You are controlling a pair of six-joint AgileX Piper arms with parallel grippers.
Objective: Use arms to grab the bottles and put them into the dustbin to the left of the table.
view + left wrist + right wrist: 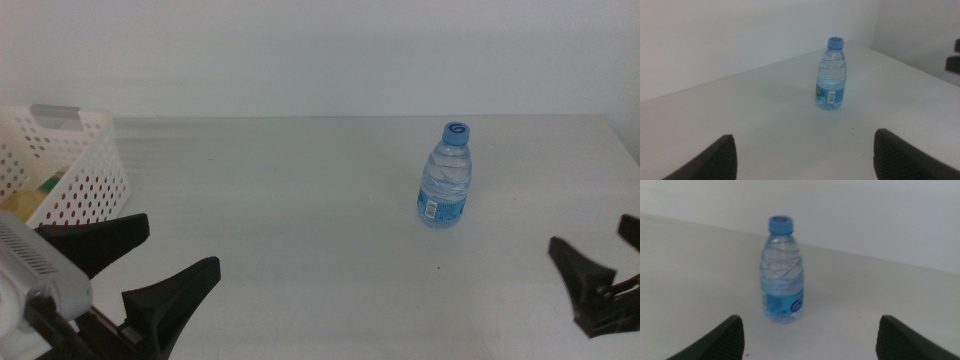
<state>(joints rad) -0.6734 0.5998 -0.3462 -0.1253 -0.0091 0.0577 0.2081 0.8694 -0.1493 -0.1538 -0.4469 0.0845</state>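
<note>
Bottles are what this job moves, and only one stands on the table (pixel 300 200) now: a small clear water bottle (pixel 444 176) with a blue cap and a blue label, upright, right of the table's middle and well apart from everything else. It looks full or nearly so, its ribbed wall catching the light, and a barcode shows on the label in the left wrist view.

The dustbin (pixel 85 165), a white basket with round holes, sits at the far left edge. Something yellow and green shows inside it and something red through the holes, so I judge part of the task is done and this bottle is what remains.

The right gripper (pixel 600 270) is low at the right edge, nearer the bottle, jaws spread wide with nothing between them. The left gripper (pixel 135 265) is at the lower left, just beside the basket, jaws likewise wide apart and empty.
</note>
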